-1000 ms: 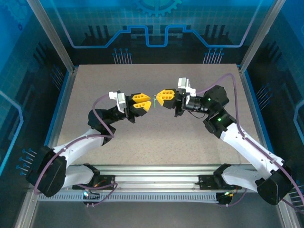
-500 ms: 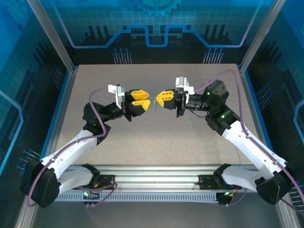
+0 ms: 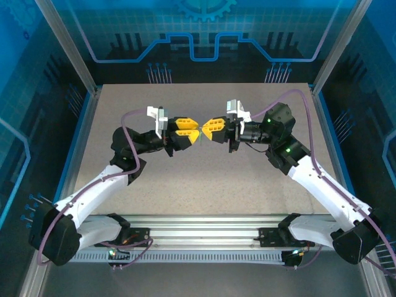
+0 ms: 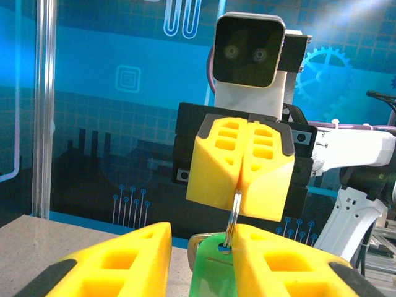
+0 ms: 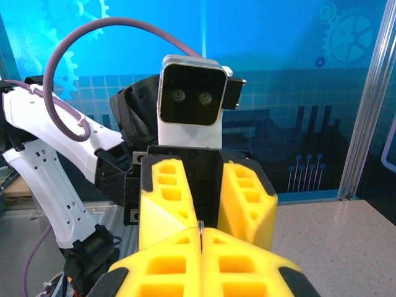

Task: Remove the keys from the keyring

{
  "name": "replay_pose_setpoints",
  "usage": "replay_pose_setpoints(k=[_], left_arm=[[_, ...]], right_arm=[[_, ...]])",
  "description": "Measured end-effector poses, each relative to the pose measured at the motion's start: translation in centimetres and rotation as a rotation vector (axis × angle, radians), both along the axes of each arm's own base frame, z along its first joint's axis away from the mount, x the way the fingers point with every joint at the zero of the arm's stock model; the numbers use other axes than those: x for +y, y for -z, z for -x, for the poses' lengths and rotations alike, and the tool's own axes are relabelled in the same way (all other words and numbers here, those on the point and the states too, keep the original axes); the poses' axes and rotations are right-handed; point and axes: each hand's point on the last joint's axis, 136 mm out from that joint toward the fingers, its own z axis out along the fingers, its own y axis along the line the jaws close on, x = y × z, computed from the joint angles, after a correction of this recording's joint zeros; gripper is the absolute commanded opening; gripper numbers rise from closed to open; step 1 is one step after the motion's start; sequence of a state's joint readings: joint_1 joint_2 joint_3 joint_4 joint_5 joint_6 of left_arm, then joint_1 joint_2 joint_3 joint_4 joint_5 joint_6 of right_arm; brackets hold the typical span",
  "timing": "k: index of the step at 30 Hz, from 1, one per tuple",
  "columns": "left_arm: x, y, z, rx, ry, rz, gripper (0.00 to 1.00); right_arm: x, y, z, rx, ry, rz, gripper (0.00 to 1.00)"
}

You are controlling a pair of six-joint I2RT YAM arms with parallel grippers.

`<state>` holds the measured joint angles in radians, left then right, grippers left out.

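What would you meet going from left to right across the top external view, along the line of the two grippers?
left arm's white wrist camera → left gripper → right gripper → right arm's white wrist camera

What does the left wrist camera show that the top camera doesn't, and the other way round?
Left wrist view: the right end effector is shut on the thin metal ring, whose lower end sits in the hole of the green piece. The green piece lies between the open fingers of the left end effector, against one of them.
Top view: both arms reach inward over the table from its near edge.
Both: the two end effectors meet tip to tip, with green between them.
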<state>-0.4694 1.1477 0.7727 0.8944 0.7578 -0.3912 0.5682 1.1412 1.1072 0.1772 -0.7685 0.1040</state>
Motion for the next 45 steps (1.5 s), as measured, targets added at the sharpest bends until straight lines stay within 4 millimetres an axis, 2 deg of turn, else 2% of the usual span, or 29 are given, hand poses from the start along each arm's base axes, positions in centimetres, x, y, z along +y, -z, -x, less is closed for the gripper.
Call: replay_pose_setpoints(k=[8,16,18,19,23,26,29,33,35,40,45], left_arm=[[-0.4,0.0,0.2,0.001,0.024,-0.006,0.26],[-0.8,-0.1,0.7,-0.015,0.061,-0.018,0.00],[-0.8,0.0,0.8,-0.013,0.065,-0.020,0.00],[-0.8,0.0,0.8,-0.013,0.065,-0.020,0.00],[-0.8,0.0,0.8,-0.013,0.065,-0.020,0.00],[-0.9,0.0,0.7,-0.015,0.066,-0.018,0.00],[-0.9,-0.1,0.6,-0.022,0.066,-0.013,0.00],[-1.0,-0.4,0.5,-0.037,0.070,0.005,0.00],[-1.0,-0.4,0.3,-0.039,0.074,0.016,0.00],[-1.2,-0.4,0.0,-0.045,0.089,0.042,0.00],[-1.1,-0.8,0.2,-0.063,0.095,0.058,0.00]], right_arm=[[0.1,0.1,0.0,0.003,-0.008,0.002,0.00],[0.1,0.2,-0.2,0.005,-0.002,0.003,0.00],[0.1,0.2,-0.2,0.006,-0.001,0.004,0.00],[0.1,0.2,-0.2,0.006,-0.001,0.003,0.03],[0.1,0.2,-0.4,0.015,0.009,0.005,0.40],[-0.4,-0.1,-0.7,0.028,0.049,-0.002,0.43],[-1.8,-0.7,-1.3,0.040,0.112,-0.038,0.48],[-3.2,-0.1,-2.0,0.085,0.152,-0.090,0.50],[-3.0,0.7,-2.1,0.122,0.132,-0.100,0.47],[-2.1,2.1,-2.2,0.190,0.059,-0.128,0.48],[-1.8,1.7,-1.8,0.193,0.018,-0.155,0.47]])
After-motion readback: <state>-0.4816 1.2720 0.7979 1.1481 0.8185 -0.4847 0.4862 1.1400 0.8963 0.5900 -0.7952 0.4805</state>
